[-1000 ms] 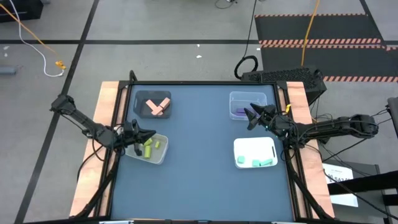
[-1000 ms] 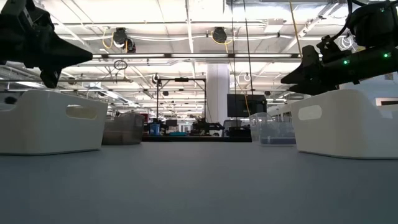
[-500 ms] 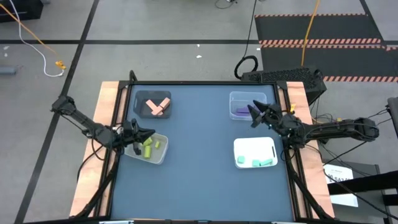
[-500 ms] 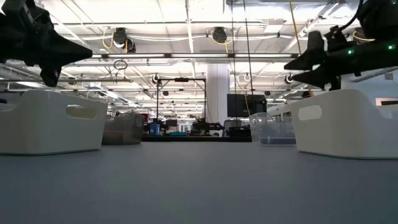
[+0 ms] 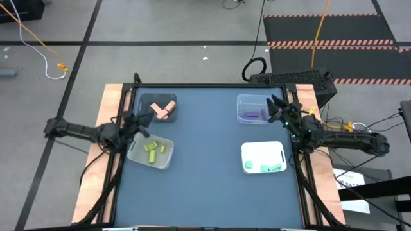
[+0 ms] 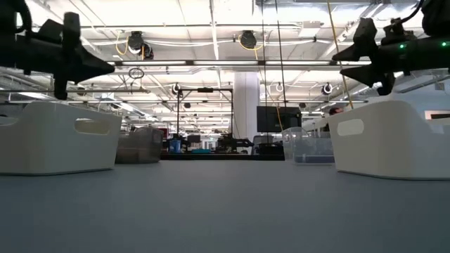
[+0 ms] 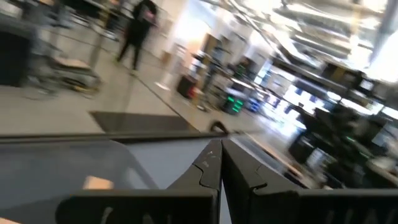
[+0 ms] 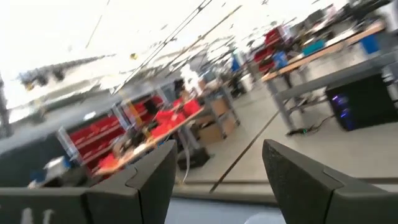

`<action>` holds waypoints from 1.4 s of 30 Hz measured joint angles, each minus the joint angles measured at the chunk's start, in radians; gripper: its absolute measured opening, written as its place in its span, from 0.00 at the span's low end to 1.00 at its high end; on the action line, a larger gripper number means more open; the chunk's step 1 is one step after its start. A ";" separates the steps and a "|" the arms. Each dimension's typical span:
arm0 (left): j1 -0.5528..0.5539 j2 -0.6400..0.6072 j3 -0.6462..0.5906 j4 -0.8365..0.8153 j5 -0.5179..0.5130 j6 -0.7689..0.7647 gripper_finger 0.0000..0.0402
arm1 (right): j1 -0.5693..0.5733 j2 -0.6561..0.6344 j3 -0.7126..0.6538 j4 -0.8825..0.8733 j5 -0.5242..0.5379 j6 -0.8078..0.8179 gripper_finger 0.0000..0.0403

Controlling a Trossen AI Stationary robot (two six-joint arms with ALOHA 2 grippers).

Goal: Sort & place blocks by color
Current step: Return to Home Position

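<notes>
Dark blue table (image 5: 205, 192) before you carries the dark grey bin (image 5: 145, 102), clear bin (image 5: 246, 99), left white bin (image 5: 164, 162) and right white bin (image 5: 257, 149). Your left gripper (image 5: 142, 123) hangs clenched by the grey one, your right gripper (image 5: 273, 109) spread at the clear one. Inside, respectively: salmon blocks (image 5: 164, 110), purple blocks (image 5: 252, 115), yellow-green blocks (image 5: 152, 153), teal blocks (image 5: 273, 168).

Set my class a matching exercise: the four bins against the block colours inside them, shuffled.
Bins:
1 dark grey bin
2 clear bin
3 white bin on the left arm's side
4 white bin on the right arm's side

Blocks inside:
A light teal blocks
B salmon-orange blocks
C yellow-green blocks
D purple blocks

Pairs: 1-B; 2-D; 3-C; 4-A.
</notes>
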 joint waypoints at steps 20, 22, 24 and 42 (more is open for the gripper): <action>0.580 -0.025 0.000 0.000 0.000 0.000 0.02 | -0.552 -0.096 0.000 0.000 0.000 0.000 0.57; 0.631 -0.025 0.000 0.000 0.000 0.000 0.02 | -0.611 -0.105 0.000 0.000 0.000 0.000 0.57; 0.680 -0.025 0.000 0.000 0.000 0.000 0.02 | -0.665 -0.116 0.000 0.000 0.000 0.000 0.57; 0.838 -0.025 0.000 0.001 0.000 0.000 0.02 | -0.856 -0.180 0.000 0.000 0.001 0.000 0.57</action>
